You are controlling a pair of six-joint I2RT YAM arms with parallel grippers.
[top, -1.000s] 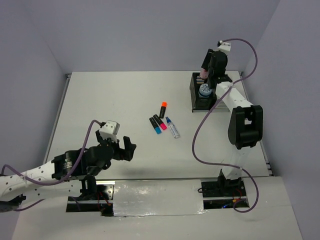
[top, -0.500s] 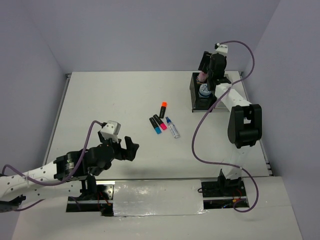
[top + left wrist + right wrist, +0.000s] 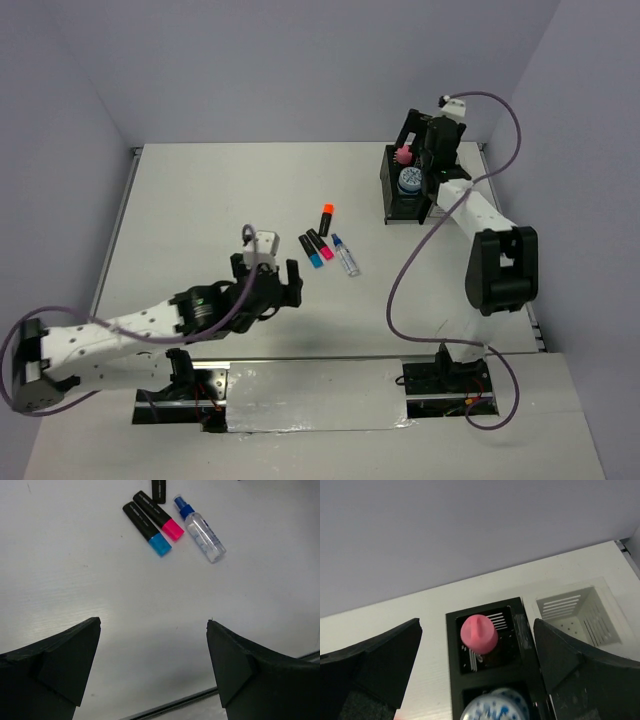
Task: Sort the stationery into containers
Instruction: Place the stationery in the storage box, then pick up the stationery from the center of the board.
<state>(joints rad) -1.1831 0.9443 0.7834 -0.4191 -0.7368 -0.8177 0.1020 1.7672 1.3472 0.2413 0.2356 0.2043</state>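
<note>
Two robot arms work a white table [image 3: 200, 200] strewn with stationery. The right gripper [image 3: 477, 626] hangs over the black organizer [image 3: 451, 660] at the far right, its claw spread wide and gripping nothing. Directly below it, the pink-capped tube [image 3: 478, 634] stands upright in the organizer's far compartment, long axis vertical and cap pointing up. A blue tape roll [image 3: 495, 707] sits in the compartment nearer the arms. The white organizer [image 3: 577, 612] adjoins the black one on its right.

The left gripper [image 3: 153, 624] reaches over the middle of the table, claw also spread wide and holding nothing, with bare tabletop between its fingers [image 3: 50, 665].

Just beyond it lie four loose items. The blue-ended marker [image 3: 147, 529] and the pink-ended marker [image 3: 160, 516] rest side by side and parallel, touching or nearly so. Their long axes run from far left to near right, with the coloured ends at the near right. The clear blue-capped bottle [image 3: 200, 529] lies just right of them on much the same slant, cap toward the far left. The orange-ended marker [image 3: 326, 217] lies just beyond the pair, running near to far, its orange end pointing to the far side.
</note>
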